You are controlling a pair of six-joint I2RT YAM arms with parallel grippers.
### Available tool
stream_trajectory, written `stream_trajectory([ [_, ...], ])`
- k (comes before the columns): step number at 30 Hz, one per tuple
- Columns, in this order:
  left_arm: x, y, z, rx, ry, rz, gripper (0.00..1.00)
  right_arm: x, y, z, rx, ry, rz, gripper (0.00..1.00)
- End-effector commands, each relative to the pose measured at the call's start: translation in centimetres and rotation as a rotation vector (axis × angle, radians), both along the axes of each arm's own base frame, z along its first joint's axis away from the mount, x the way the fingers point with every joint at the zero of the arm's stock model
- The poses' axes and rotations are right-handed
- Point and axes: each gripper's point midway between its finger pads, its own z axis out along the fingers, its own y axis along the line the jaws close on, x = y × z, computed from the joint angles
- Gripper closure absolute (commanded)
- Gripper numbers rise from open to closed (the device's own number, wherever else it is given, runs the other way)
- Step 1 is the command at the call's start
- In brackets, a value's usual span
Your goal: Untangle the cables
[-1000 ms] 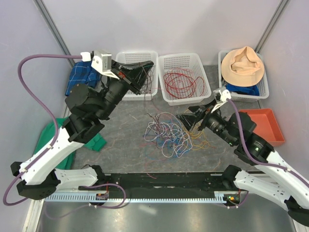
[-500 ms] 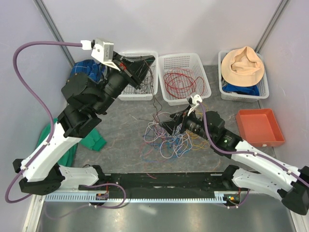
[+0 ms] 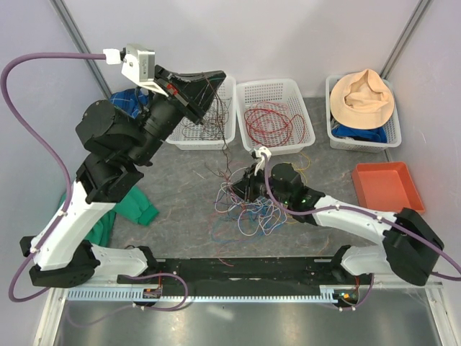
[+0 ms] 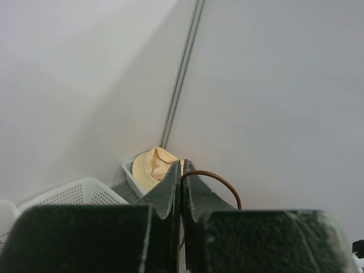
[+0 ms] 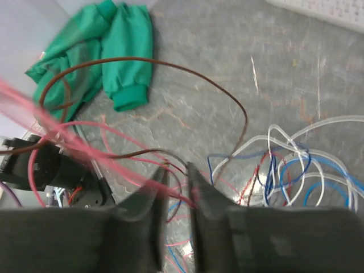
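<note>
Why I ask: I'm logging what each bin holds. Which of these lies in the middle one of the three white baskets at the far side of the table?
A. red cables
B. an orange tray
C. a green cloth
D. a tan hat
A: a loose coil of red cables lies inside the middle white basket, and nothing else shows in it.

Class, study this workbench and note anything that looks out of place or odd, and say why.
A green cloth lies crumpled at the left of the table, outside any basket, and a tan sun hat sits in the right-hand basket. Neither fits a cable job; the cables sit tangled mid-table.
</note>
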Motion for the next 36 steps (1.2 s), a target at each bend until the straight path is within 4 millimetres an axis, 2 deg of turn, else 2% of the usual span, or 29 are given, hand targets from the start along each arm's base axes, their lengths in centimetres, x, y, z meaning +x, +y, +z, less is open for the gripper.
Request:
stream_trajectory([
  [1,-0.9,1.0,2.7,-0.008,-0.074,0.003,0.98,0.1,0.4,-2.1,-0.005,0.005,0.002,0.84],
  [2,-0.7,1.0,2.8,0.0,-0.079,0.012,0.98,0.1,0.1,-2.9,-0.017,0.017,-0.008,0.92],
  [4,-1.0,1.9,4.4,-0.021,-0.108,0.031,0.98,0.4,-0.5,-4.0,-0.046,0.04,-0.049,1.0],
  [7,-1.3,3.2,6.4,-0.04,-0.151,0.07,0.98,0.1,-1.9,-6.8,-0.107,0.106,-0.101,1.0],
  [8,-1.3,3.4,6.8,-0.036,-0.167,0.082,0.98,-0.4,-2.8,-8.6,-0.147,0.142,-0.121,1.0],
  [12,-1.9,5.0,9.2,-0.063,-0.216,0.121,0.98,-1.5,-5.6,-12.6,-0.227,0.222,-0.197,1.0],
  [14,-2.3,6.3,10.6,-0.095,-0.237,0.149,0.98,-2.3,-6.8,-14.3,-0.264,0.257,-0.216,0.97],
  [15,-2.0,6.2,10.7,-0.078,-0.251,0.163,0.98,-2.6,-7.1,-14.7,-0.275,0.266,-0.216,0.95],
  [17,-2.4,6.7,11.4,-0.087,-0.272,0.168,0.98,-3.0,-7.5,-15.1,-0.278,0.27,-0.216,0.8],
  [18,-2.3,6.5,11.4,-0.085,-0.272,0.169,0.98,-3.1,-7.5,-14.7,-0.266,0.261,-0.216,0.62],
  [20,-2.0,6.4,11.3,-0.076,-0.271,0.178,0.98,-3.0,-7.5,-13.8,-0.253,0.251,-0.215,0.45],
  [21,-1.7,6.1,11.1,-0.069,-0.269,0.183,0.98,-2.7,-7.0,-12.0,-0.217,0.221,-0.21,0.33],
  [23,-1.0,5.7,10.5,-0.045,-0.255,0.206,0.98,-2.3,-7.1,-10.4,-0.218,0.193,-0.235,0.23],
  [24,-0.6,5.6,10.2,-0.034,-0.249,0.216,0.98,-1.8,-6.6,-7.3,-0.165,0.143,-0.239,0.12],
  [26,0.8,5.1,9.0,0.007,-0.216,0.259,0.98,-1.9,-7.1,-5.4,-0.193,0.107,-0.254,0.05],
  [27,1.3,4.8,8.4,0.025,-0.204,0.277,0.98,-1.0,-7.2,-1.9,-0.154,0.055,-0.294,0.02],
  [28,2.4,4.6,7.4,0.051,-0.179,0.313,0.98,-1.3,-8.1,-2.0,-0.217,0.064,-0.317,0.02],
  [29,3.1,4.4,6.6,0.073,-0.158,0.331,0.98,-1.0,-8.7,-1.1,-0.243,0.043,-0.34,0.02],
  [30,3.8,4.2,5.9,0.09,-0.14,0.351,0.98,0.1,-9.4,1.6,-0.239,0.001,-0.414,0.02],
  [31,5.2,4.0,4.6,0.112,-0.101,0.379,0.98,-0.2,-10.6,1.0,-0.313,0.016,-0.439,0.02],
  [33,7.0,3.7,2.2,0.15,-0.035,0.386,0.98,0.3,-11.7,2.4,-0.336,-0.002,-0.497,0.02],
  [34,8.8,3.7,0.3,0.146,0.027,0.379,0.98,0.4,-12.4,2.2,-0.357,-0.005,-0.521,0.02],
  [36,11.2,3.6,-2.9,0.163,0.124,0.357,0.98,0.1,-12.7,2.1,-0.348,-0.008,-0.518,0.02],
])
